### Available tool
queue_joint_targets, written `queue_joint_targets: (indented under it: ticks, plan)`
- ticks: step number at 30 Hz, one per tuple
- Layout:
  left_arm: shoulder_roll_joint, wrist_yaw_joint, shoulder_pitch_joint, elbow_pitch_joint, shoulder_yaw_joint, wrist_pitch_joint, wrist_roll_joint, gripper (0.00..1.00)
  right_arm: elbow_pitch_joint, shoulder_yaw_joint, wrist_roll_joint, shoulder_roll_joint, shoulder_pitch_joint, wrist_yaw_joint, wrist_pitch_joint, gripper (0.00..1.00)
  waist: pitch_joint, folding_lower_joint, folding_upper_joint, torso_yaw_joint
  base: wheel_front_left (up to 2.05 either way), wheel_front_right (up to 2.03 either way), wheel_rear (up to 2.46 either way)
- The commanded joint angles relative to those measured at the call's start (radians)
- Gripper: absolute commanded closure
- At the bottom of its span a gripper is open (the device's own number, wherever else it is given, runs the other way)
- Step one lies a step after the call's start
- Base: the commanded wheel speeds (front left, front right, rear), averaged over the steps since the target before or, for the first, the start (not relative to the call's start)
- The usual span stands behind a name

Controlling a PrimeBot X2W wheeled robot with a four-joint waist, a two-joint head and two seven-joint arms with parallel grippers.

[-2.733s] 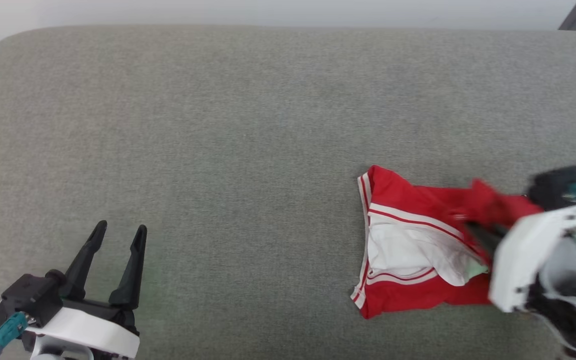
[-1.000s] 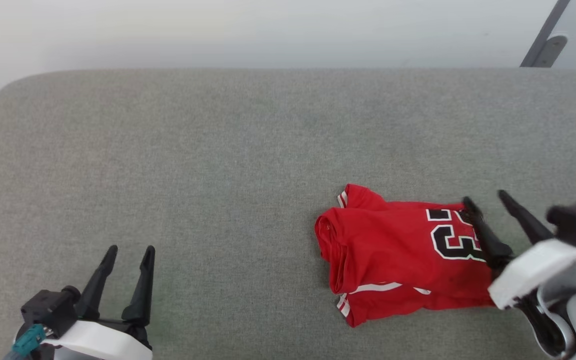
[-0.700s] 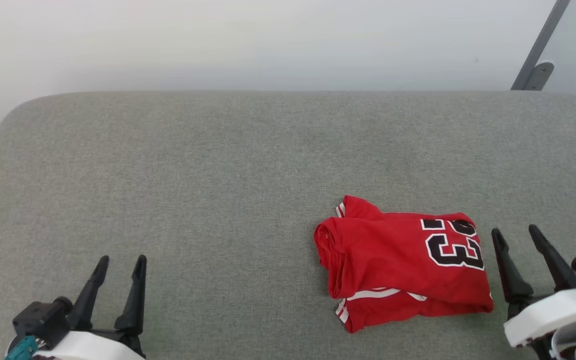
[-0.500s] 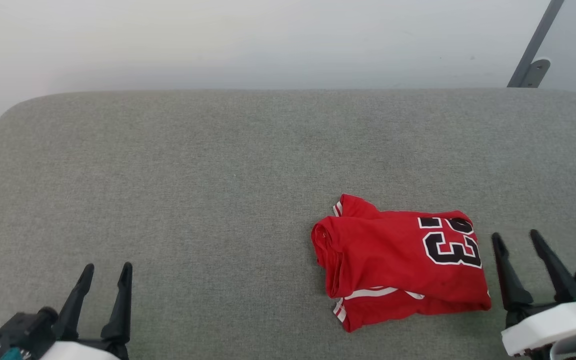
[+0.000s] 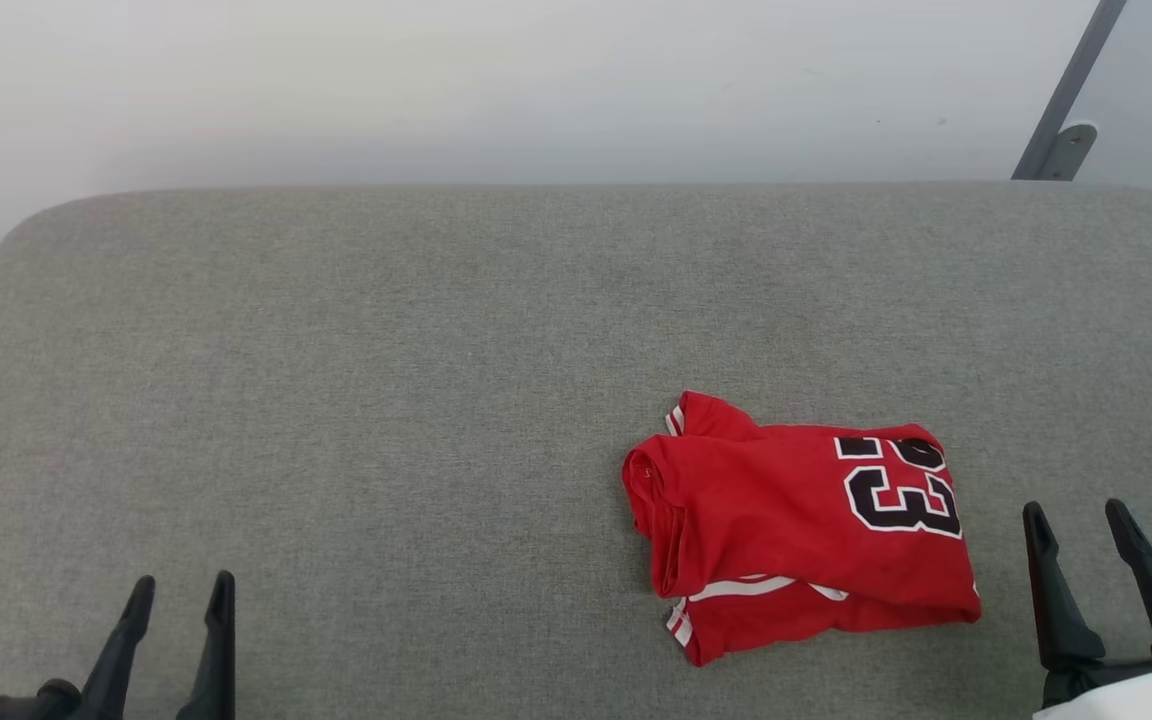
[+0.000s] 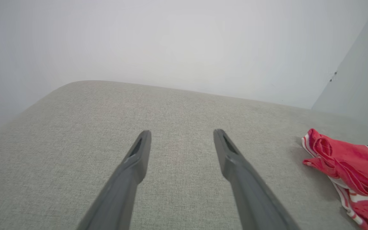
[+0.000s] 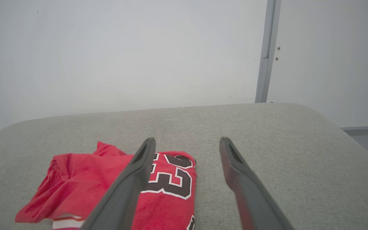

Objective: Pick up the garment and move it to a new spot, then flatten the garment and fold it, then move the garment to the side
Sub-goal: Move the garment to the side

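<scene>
The garment (image 5: 796,525), a red jersey with a black white-outlined "23" and white stripe trim, lies folded in a compact bundle on the grey cushion (image 5: 436,400), right of centre. It shows at the right edge of the left wrist view (image 6: 347,166) and low left in the right wrist view (image 7: 107,182). My right gripper (image 5: 1076,515) stands open just right of the garment, apart from it, with nothing between its fingers (image 7: 187,140). My left gripper (image 5: 181,590) is open and empty at the lower left, far from the garment (image 6: 180,132).
The cushion's rounded far edge meets a pale wall (image 5: 536,90). A grey metal post with a bracket (image 5: 1061,140) stands at the back right. The cushion drops off at its right end (image 7: 347,134), with grey floor beyond.
The right gripper let go of the garment after folding it over, then drew back to the right and up. The left gripper drew back toward the bottom edge. The camera tilted up.
</scene>
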Motion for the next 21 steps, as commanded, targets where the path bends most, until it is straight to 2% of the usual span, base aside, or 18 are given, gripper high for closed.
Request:
queue_joint_targets:
  ticks: [1, 12, 17, 21]
  plan:
    - [0.001, 0.002, 0.017, -0.010, -0.001, -0.005, 0.013, 0.00, -0.012, -0.004, 0.011, 0.006, 0.012, -0.001, 0.009, 0.00, -0.001, 0.0000, -0.0001, 0.002, 0.00, 0.00, 0.00]
    - [0.007, 0.002, 0.017, -0.019, 0.001, -0.005, 0.011, 0.00, -0.017, 0.021, 0.020, 0.010, -0.013, -0.001, 0.056, 0.00, 0.001, 0.0000, -0.0001, -0.010, 0.00, 0.00, 0.00]
    - [0.005, 0.002, -0.007, -0.013, -0.011, -0.005, 0.003, 0.00, 0.035, -0.018, 0.038, 0.038, -0.038, -0.001, 0.217, 0.00, 0.010, 0.0000, -0.0001, -0.010, 0.00, 0.00, 0.00]
    - [0.005, 0.002, -0.033, -0.008, -0.027, -0.005, -0.011, 0.00, 0.030, -0.016, 0.020, 0.015, -0.072, -0.001, 0.394, 0.00, 0.046, 0.0000, -0.0001, -0.010, 0.00, 0.00, 0.00]
